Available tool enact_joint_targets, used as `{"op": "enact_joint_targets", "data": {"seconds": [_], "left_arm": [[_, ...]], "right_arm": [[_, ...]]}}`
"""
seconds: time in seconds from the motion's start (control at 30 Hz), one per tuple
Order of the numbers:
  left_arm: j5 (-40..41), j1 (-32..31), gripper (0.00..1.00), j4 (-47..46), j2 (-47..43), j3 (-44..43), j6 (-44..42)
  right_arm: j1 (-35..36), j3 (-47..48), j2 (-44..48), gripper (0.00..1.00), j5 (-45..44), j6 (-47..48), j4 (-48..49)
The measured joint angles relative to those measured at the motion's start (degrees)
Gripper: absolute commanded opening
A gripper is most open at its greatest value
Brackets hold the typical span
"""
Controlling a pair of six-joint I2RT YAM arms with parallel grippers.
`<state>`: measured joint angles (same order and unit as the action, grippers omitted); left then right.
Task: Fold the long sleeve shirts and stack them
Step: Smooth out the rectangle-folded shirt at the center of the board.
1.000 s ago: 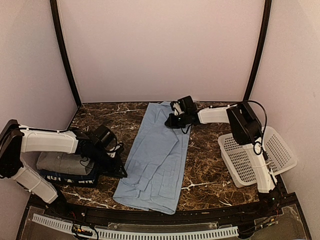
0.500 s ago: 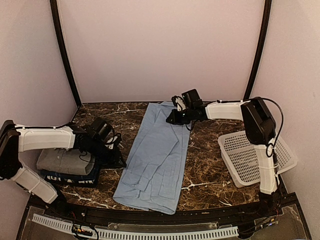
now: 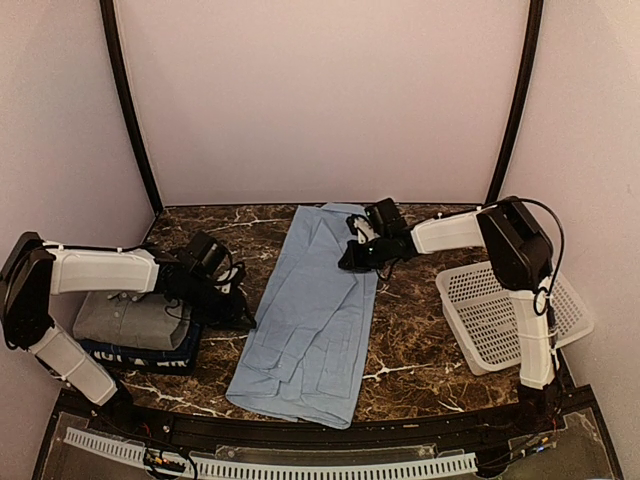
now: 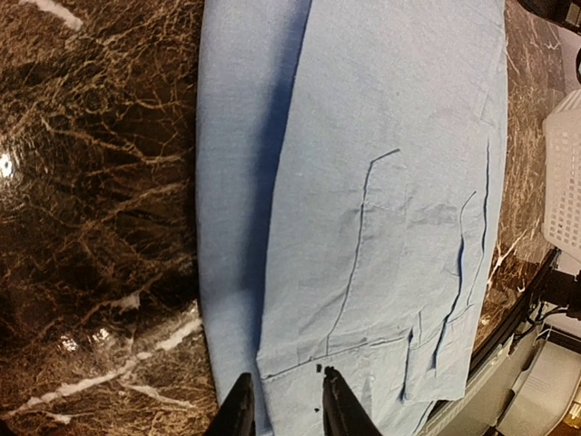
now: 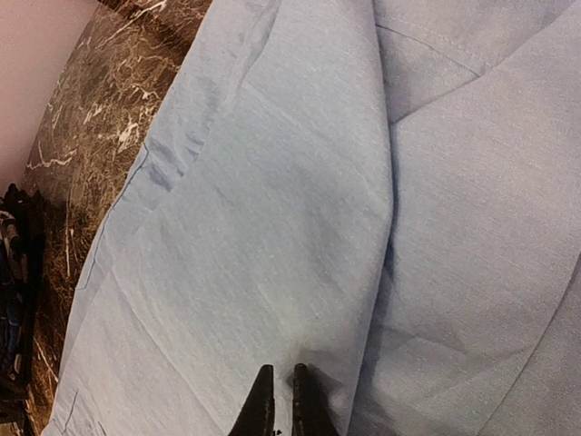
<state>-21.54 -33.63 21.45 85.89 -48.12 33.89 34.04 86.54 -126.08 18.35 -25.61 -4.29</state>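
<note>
**Both tools down on the blue shirt, one at each side**

Nearest the arms, the hem end of the long light blue cloth shirt (image 3: 315, 310) lies just short of the front edge of the brown marble-patterned table (image 3: 410, 350). The shirt is spread flat in a narrow strip running away from the arms, with its sleeves folded in along the body and their cuffs toward the near end.

Over at the near left sits the stack: a folded grey collared shirt (image 3: 120, 318) resting on top of a folded dark navy shirt with white lettering (image 3: 145, 357).

Just beyond that stack, the left tool (image 4: 285, 386) is at the blue shirt's left edge. Its two fingers stand partly apart, with flat cloth showing in the gap, and it grips nothing that can be seen.

Across on the right, a white plastic lattice basket (image 3: 485, 315) stands upright, well apart from the shirt.

Farther back, the right tool (image 5: 281, 381) is down on the shirt's right side. Its fingers are closed to a sliver on the blue cloth, where a crease runs into the tips.

The far end of the shirt nearly reaches the pale pink back wall (image 3: 320, 100).
</note>
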Motion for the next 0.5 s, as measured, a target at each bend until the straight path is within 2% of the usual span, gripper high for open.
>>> {"op": "enact_joint_targets", "data": {"seconds": [0.5], "left_arm": [[-1.97, 0.04, 0.24, -3.04, -0.28, 5.22, -0.07]], "right_arm": [[-1.05, -0.96, -0.59, 0.05, -0.26, 0.98, -0.61]]}}
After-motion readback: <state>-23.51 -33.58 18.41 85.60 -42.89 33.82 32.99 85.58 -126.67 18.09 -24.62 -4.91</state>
